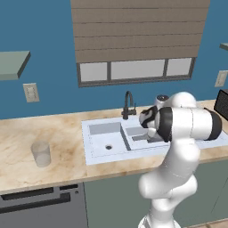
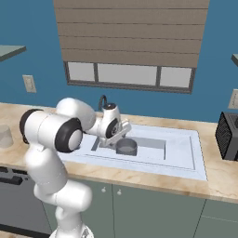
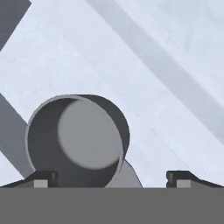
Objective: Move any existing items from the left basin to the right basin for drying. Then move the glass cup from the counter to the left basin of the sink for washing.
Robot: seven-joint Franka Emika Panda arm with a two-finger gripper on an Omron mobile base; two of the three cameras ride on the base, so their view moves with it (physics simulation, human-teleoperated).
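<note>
- Now the saucepan [image 2: 126,147] sits upright in the right basin [image 2: 155,148] of the sink [image 2: 197,155].
- Just above it, the jaws stand spread wide, pinching nothing.
- Well apart, the glass cup [image 1: 41,153] stands on the desk [image 1: 26,144], left of the left basin [image 1: 107,138].

You see a dark-grey saucepan [image 2: 126,147] with a paler grey floor, sitting in the grey-white right basin [image 2: 155,148]. The left basin [image 1: 104,136] is the same grey-white. The sink [image 1: 91,153] rim is white; its faucet [image 1: 128,104] is black. The counter [image 1: 26,167] is beige-tan with marbled stone veining. The glass cup [image 1: 41,153] is clear, faintly greyish. The wall [image 1: 44,31] is blue; the window blind [image 1: 138,29] is brown, slatted. The arm [image 2: 49,135] is white with dark joints.
</note>
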